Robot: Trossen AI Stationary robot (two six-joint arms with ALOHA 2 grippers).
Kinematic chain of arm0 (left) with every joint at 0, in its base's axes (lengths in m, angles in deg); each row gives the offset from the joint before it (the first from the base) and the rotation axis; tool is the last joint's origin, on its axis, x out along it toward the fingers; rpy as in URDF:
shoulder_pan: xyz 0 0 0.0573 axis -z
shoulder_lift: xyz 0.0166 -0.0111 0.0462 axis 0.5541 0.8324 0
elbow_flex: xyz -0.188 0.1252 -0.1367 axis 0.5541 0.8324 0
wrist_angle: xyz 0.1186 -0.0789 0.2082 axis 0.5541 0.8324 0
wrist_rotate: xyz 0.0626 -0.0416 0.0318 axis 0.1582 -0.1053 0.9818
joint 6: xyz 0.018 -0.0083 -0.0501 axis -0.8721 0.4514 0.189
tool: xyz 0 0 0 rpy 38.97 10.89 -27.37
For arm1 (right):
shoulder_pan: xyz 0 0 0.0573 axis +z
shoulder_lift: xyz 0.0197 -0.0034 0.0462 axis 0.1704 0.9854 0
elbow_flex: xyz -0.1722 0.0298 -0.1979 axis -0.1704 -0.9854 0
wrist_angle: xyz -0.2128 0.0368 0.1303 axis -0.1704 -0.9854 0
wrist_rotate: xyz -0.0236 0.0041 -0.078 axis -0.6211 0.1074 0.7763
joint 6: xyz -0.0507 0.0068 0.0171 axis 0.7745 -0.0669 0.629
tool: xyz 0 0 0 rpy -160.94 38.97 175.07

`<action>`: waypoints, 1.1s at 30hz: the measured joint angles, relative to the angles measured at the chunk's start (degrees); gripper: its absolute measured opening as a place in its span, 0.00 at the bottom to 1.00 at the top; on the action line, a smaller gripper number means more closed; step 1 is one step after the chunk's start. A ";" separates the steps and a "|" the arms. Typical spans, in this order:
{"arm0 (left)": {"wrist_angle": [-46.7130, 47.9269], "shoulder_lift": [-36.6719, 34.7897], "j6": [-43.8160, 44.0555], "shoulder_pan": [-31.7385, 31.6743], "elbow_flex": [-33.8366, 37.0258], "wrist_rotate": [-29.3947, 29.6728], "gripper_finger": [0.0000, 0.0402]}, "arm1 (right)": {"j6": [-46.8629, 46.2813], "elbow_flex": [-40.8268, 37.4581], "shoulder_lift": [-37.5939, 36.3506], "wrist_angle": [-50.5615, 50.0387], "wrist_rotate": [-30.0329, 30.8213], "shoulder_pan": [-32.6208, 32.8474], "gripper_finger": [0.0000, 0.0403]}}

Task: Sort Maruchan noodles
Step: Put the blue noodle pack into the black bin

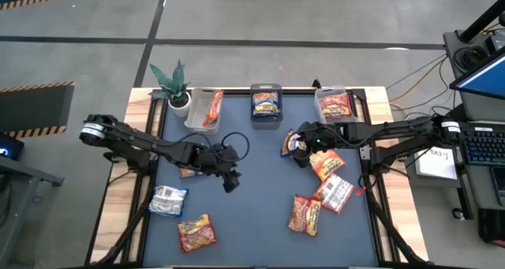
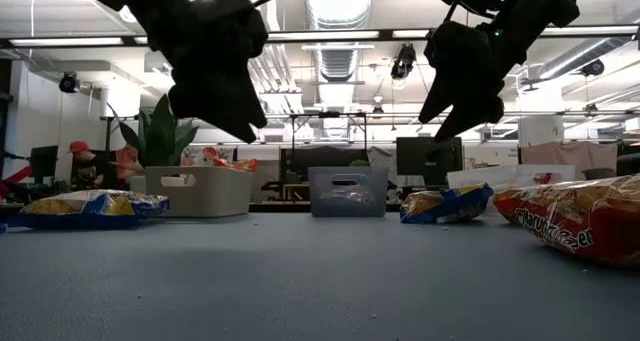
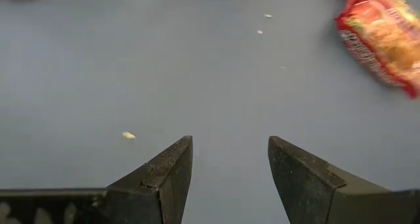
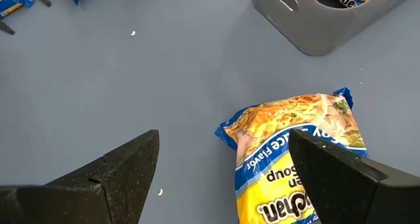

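Both grippers hang spread and empty above the counter (image 1: 260,222): the right gripper (image 1: 296,147) over a blue-yellow packet (image 4: 295,158), the left gripper (image 1: 229,178) mid-mat; other packets (image 1: 316,198) lie scattered.

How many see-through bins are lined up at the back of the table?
3: the left bin beside the potted plant, the middle bin, and the right bin. Each holds noodle packets; none looks hidden.

We see a slate-blue mat (image 1: 260,182) on the pale wooden table (image 1: 126,214), a blue-and-yellow noodle packet (image 4: 298,155), a red-and-orange packet (image 1: 196,233), a silvery white one (image 1: 167,200), and a green plant (image 1: 171,80) in a white pot (image 1: 181,105).
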 joint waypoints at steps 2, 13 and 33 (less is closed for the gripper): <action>-0.17 0.00 3.52 0.83 0.00 -2.77 0.45 | 0.00 0.00 0.00 0.00 0.15 0.00 0.81; 28.05 -0.04 20.71 3.64 -6.40 0.65 0.45 | 0.03 0.02 0.02 0.04 2.66 0.00 0.81; 45.46 5.24 45.23 3.06 -0.68 11.95 0.40 | 2.23 0.02 0.02 0.37 3.47 0.00 0.81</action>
